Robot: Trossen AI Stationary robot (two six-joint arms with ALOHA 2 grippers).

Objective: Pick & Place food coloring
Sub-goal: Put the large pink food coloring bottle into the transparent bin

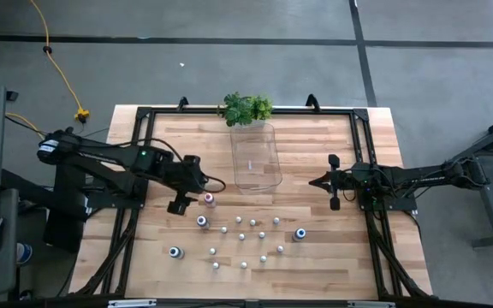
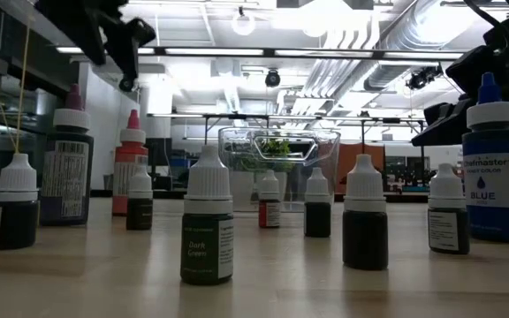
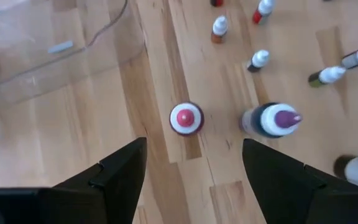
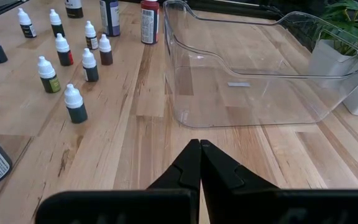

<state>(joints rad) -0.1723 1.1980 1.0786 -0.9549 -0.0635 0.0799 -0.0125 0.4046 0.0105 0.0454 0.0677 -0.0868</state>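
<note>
The food coloring bottles stand upright on the wooden table near its near edge. In the high view, the bigger ones include a pink-topped bottle (image 1: pixel 210 199) and blue-topped ones (image 1: pixel 300 233) (image 1: pixel 175 251), with several small whitish-capped bottles (image 1: pixel 240 231) between them. My left gripper (image 1: pixel 199 184) is open and hovers above the pink-topped bottle (image 3: pixel 186 118), which shows ahead of the gap between its fingers (image 3: pixel 193 142); a purple-topped bottle (image 3: pixel 272 119) stands beside it. My right gripper (image 1: pixel 317 181) is shut (image 4: pixel 199 149) and waits right of the clear tray.
A clear plastic tray (image 1: pixel 257 158) sits at the table's middle toward the far edge, with a green leafy plant (image 1: pixel 246 109) behind it. Black frame bars (image 1: pixel 127 231) run along both table sides. Bare wood lies between the tray and the bottles.
</note>
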